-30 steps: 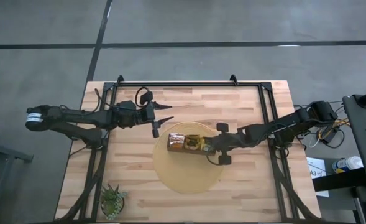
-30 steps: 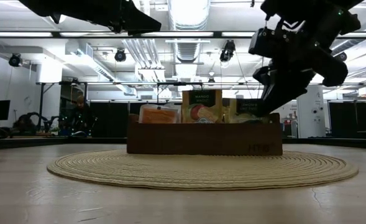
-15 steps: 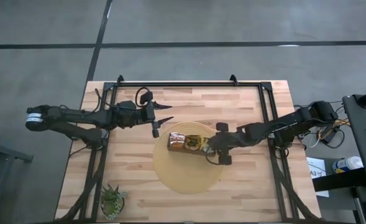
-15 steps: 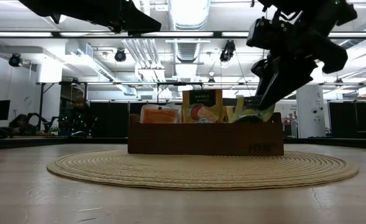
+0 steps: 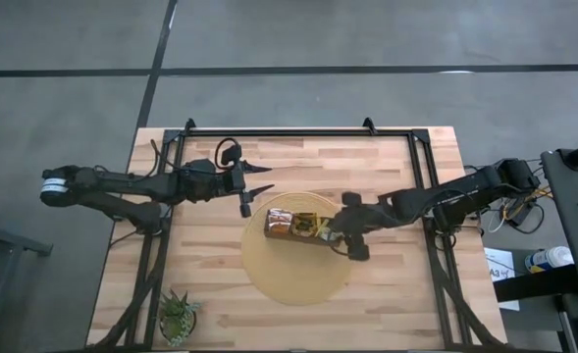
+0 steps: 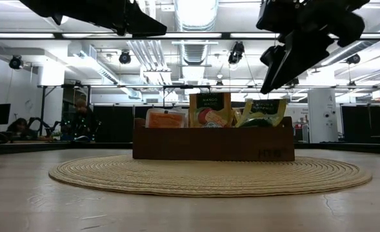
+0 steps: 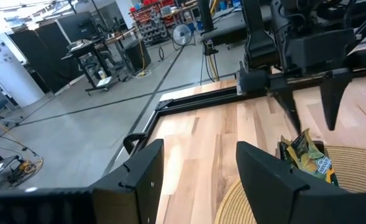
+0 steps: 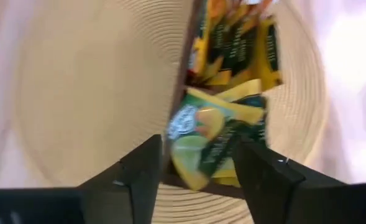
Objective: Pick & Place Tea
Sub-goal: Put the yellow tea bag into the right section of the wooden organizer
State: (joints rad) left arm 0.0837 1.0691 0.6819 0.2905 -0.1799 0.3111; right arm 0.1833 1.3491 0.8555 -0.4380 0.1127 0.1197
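A long dark-brown box (image 5: 290,226) lies on a round woven mat (image 5: 274,284) at mid-table. Tea sachets stand in it: an orange one (image 6: 166,118), a mango one (image 6: 209,109) and a green-and-yellow one (image 6: 262,112) leaning at the box's right end, also seen in the right wrist view (image 8: 215,140). My right gripper (image 6: 268,76) hangs open above that right end, fingers slanting down, touching nothing. My left gripper (image 5: 267,179) waits open and level, above the table, just beyond the mat's far left rim.
A small green spiky plant (image 5: 178,316) stands at the table's near left corner. A black metal frame (image 5: 298,130) runs along the far edge and both sides. Bare wood lies near and right of the mat.
My right gripper has opened and let go of the green-and-yellow sachet at the box's right end, then risen clear of the box. The sachet has stayed behind, standing up out of the box.
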